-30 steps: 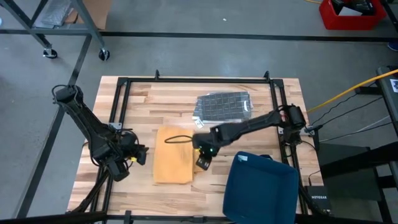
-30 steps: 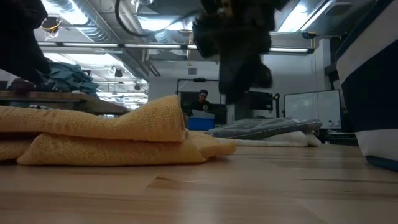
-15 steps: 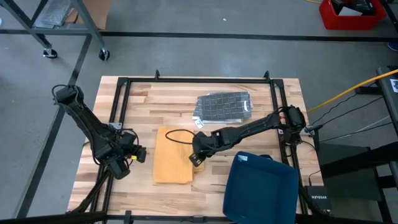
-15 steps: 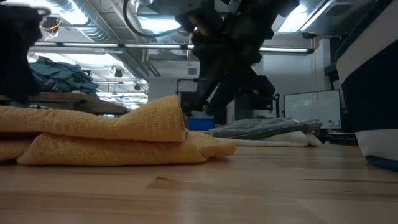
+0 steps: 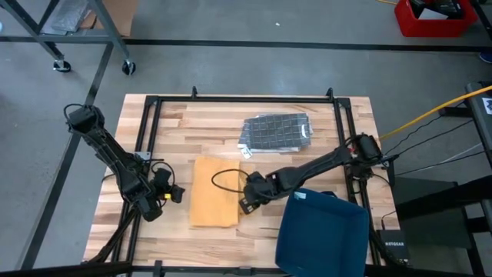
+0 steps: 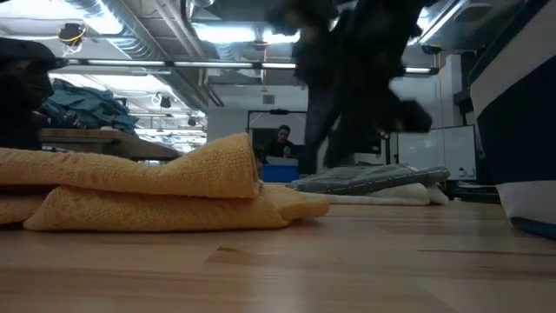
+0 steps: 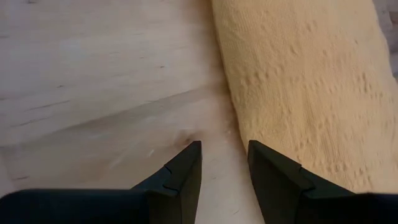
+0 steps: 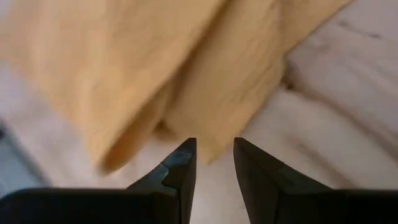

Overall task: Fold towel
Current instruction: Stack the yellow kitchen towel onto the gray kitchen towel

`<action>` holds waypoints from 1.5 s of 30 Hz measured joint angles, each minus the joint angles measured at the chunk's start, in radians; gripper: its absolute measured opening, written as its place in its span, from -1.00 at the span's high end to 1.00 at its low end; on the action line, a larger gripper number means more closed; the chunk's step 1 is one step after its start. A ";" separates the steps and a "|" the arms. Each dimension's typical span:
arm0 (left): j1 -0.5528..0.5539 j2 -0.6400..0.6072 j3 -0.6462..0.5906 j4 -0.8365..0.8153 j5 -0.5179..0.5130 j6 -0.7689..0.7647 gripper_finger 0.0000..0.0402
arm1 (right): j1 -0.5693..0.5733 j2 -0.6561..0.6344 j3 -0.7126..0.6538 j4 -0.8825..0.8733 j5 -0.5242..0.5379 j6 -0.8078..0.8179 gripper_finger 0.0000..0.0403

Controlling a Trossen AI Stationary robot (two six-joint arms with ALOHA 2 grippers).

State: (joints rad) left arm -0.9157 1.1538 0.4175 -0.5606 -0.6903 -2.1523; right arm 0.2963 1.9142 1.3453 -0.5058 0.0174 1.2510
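The yellow towel point(image 5: 214, 192) lies folded on the wooden table point(image 5: 177, 131); the low view shows its stacked layers point(image 6: 156, 191) flat on the wood. My left gripper point(image 5: 172, 194) hovers open just off the towel's left edge point(image 7: 298, 74), with bare wood between its fingers. My right gripper point(image 5: 246, 203) stands open above the towel's near right corner point(image 8: 205, 81), pointing steeply down, with nothing between its fingers. In the low view it is a dark blur point(image 6: 356, 78).
A grey checked cloth point(image 5: 275, 131) lies folded at the far middle of the table, behind the towel point(image 6: 365, 181). A dark blue bin point(image 5: 323, 229) fills the near right corner, close to my right arm. Black frame rails point(image 5: 146, 123) run along the table's sides.
My left gripper has sunk toward the table beside the towel's left edge. My right gripper has rolled about its own axis and shifted a little toward the near edge by the towel's right side. The towel has not moved.
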 joint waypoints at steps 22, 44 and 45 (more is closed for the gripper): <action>0.000 0.000 0.000 -0.003 -0.001 0.060 0.39 | -0.019 -0.562 -0.290 -0.160 0.440 -0.147 0.45; 0.099 0.000 0.001 0.098 -0.002 0.144 0.39 | -0.068 -0.308 -0.666 1.054 0.201 -0.031 0.45; 0.107 0.000 0.001 0.099 -0.001 0.151 0.39 | -0.068 -0.297 -0.660 1.054 0.187 0.002 0.45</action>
State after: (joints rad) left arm -0.8090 1.1534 0.4187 -0.4613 -0.6917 -2.0008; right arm 0.2287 1.6167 0.6858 0.5483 0.2040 1.2535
